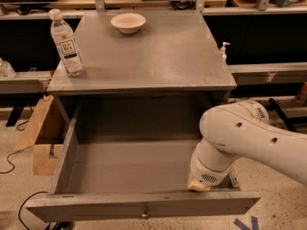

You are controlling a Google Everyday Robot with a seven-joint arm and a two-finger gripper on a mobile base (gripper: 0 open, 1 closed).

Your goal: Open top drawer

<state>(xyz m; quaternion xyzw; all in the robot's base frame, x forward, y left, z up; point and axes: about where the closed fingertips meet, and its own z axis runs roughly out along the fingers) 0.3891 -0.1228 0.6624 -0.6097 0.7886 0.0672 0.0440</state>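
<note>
The top drawer [96,209] stands well out from beneath the grey tabletop [153,56], its brass knob [144,215] facing the camera. The robot's claw [198,186] sits low inside the drawer's front right corner, just behind the front panel. It is largely hidden under the white wrist, so its opening and any hold cannot be told. The opening looks nearly complete; any remaining pull is best kept straight and slow, sparing the water bottle [66,43] above.
</note>
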